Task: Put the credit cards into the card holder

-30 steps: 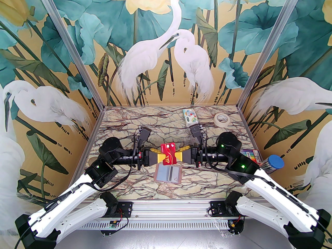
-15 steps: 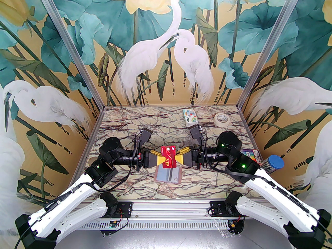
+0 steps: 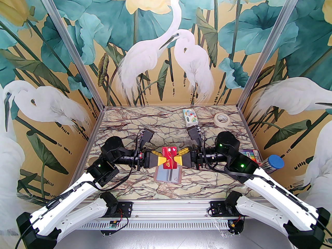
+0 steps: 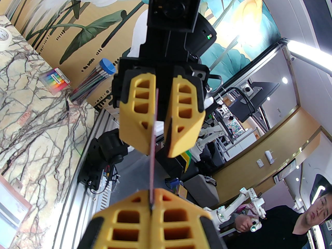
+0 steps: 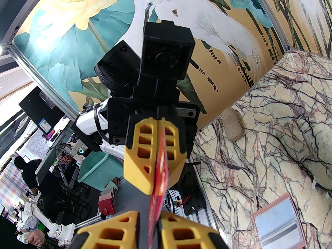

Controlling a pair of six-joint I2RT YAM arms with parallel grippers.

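Left claw (image 3: 163, 159): clenched on the near edge of a red card (image 3: 170, 157), which I hold edge-up in the air. In the left wrist view the yellow fingers meet flat on the card with no gap.

Right claw (image 3: 179, 157): faces the left one from the other side, its jaws standing slightly apart around the card's opposite edge. The card lies against one finger, with a dark slit beside the other. I read this as a loose bracket and not a pinch.

Card holder (image 3: 168, 175): lies open and flat on the table (image 3: 129, 131), just nearer the arm bases than the raised card and apart from it. Its clear pockets show a pale blue card (image 3: 162, 174) on the left half and a grey card (image 3: 174, 175) with a dark stripe on the right.

Step in hand, as I judge it: a hand-over or squaring-up of the red card between the two claws before insertion.

Next move calls for one claw taking a firm hold and the other letting go. The card must then tip flat and line up with a free pocket mouth. The holder is light and may slide, so the spare claw should pin it down.
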